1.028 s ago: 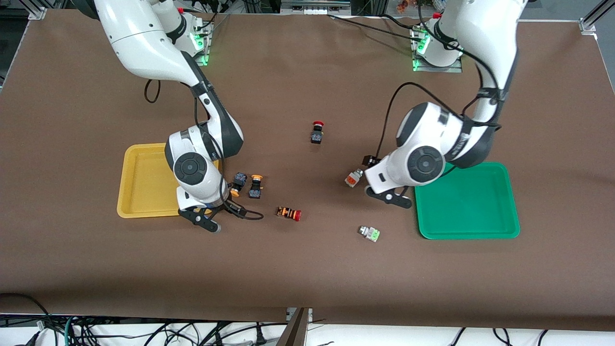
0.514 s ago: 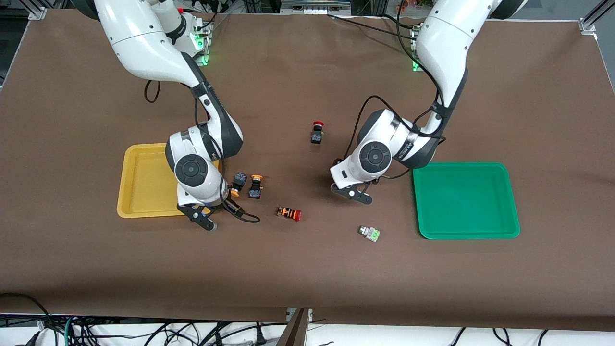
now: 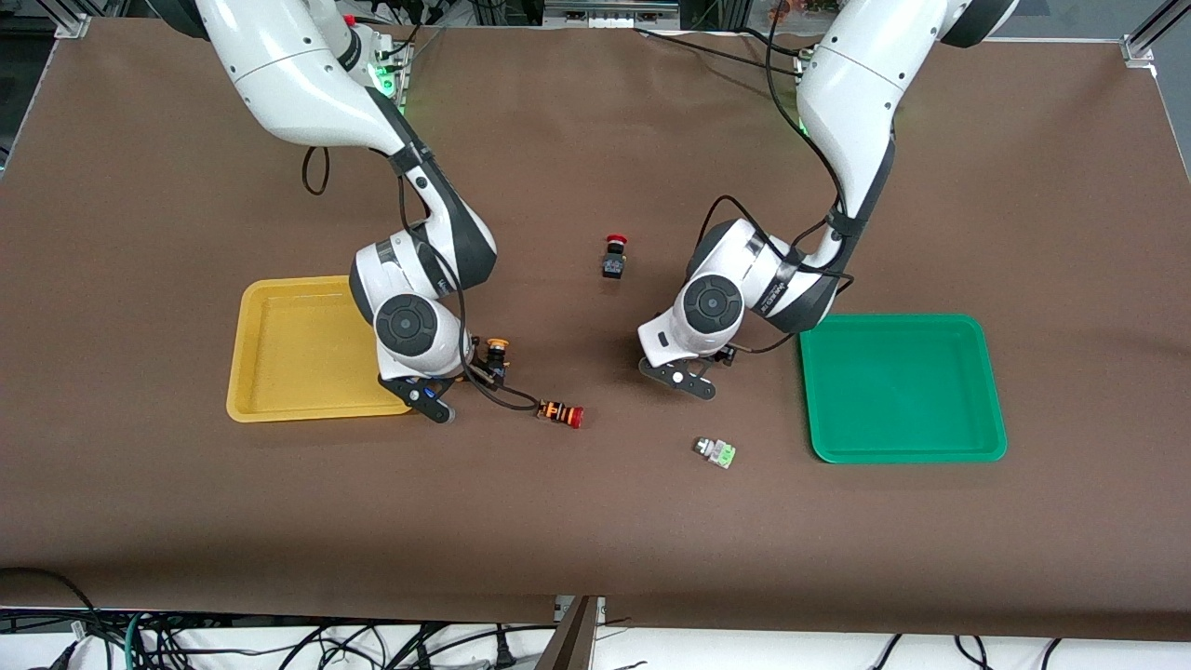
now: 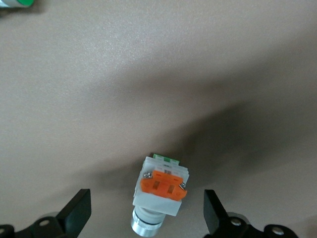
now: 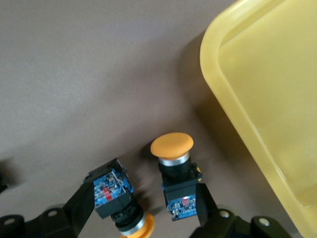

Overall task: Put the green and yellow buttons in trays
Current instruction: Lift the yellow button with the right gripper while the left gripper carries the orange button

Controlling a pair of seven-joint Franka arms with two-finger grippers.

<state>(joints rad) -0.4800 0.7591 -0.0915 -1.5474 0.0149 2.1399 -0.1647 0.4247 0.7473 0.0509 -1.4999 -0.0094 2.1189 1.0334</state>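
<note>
Right gripper [image 3: 445, 386] sits low over the table just beside the yellow tray [image 3: 279, 400], at that tray's edge facing the table's middle. Fingers are apart. In the right wrist view the two black-bodied yellow-cap switches lie between the finger tips: one [image 5: 177, 176] close against one finger [image 5: 204, 206], the other [image 5: 115, 193] close against the opposite finger [image 5: 79, 208]. Can't tell if either finger is touching. In the front view only one of them [image 3: 496, 359] shows clear of the wrist; it lies on the table, not in the tray.

Left gripper [image 3: 690, 372] is down near the table's middle, well clear of the green tray [image 3: 986, 391]. Its fingers are spread wide, with the silver-white orange switch [image 4: 161, 191] lying on the table between them, gaps on both sides, no contact. The front view hides that switch under the wrist.

Light-green switch [image 3: 715, 452] lies on the table nearer the front camera than the left gripper, near the green tray's corner but outside it.

Both trays hold nothing.

Orange-striped red-cap switch [image 3: 560, 413] lies on its side near the right gripper's cable. Black red-cap switch [image 3: 613, 257] sits farther from the camera, between the two arms.
</note>
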